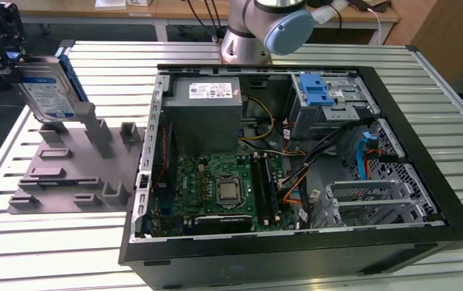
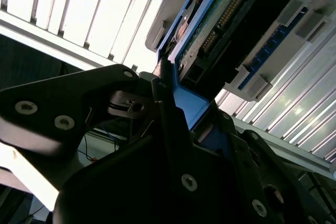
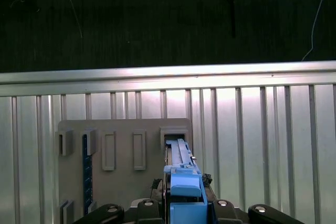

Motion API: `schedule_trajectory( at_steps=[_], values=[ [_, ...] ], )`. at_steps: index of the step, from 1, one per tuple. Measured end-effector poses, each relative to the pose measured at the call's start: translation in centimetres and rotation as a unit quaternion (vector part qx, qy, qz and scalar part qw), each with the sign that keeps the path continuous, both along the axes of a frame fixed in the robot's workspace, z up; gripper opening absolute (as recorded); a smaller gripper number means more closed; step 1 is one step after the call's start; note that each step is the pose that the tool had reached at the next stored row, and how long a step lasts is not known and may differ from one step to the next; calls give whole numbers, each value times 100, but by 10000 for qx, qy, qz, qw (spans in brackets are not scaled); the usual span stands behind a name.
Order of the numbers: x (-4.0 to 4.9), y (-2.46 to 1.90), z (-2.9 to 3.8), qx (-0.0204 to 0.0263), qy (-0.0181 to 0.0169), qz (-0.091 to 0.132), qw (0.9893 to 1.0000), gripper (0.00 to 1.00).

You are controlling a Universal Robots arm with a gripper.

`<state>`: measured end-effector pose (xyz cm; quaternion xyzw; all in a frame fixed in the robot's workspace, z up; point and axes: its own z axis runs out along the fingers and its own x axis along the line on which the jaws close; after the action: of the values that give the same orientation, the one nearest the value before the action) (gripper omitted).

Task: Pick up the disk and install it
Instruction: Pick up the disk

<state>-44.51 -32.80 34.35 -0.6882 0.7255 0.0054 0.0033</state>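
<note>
Setting: robotics lab or workshop bench. A slatted aluminium worktable (image 1: pixel 45 242) spans the exterior view. On it are the robot arm base (image 1: pixel 252 36) at upper centre, an opened desktop computer case (image 1: pixel 296 182) at centre-right and a grey parts fixture (image 1: pixel 77 176) at left. Wooden desks (image 1: pixel 182 9) with hanging cables (image 1: pixel 207 18) line the top edge. The first wrist view shows dark floor (image 3: pixel 157 24) in its upper half.

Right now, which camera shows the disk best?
The exterior view: the disk shows nearly whole, label face out, above the grey holder. The first wrist view sees it edge-on, blue end nearest. The second wrist view shows its circuit-board side and blue rail up close, clamped in the fingers.
</note>
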Motion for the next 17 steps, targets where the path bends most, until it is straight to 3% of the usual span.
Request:
schedule_trajectory(
  at_steps=[7, 17],
  values=[
    [0, 0, 38, 0, 1, 0, 10000, 36],
    [0, 0, 161, 0, 0, 0, 10000, 36]
  ],
)
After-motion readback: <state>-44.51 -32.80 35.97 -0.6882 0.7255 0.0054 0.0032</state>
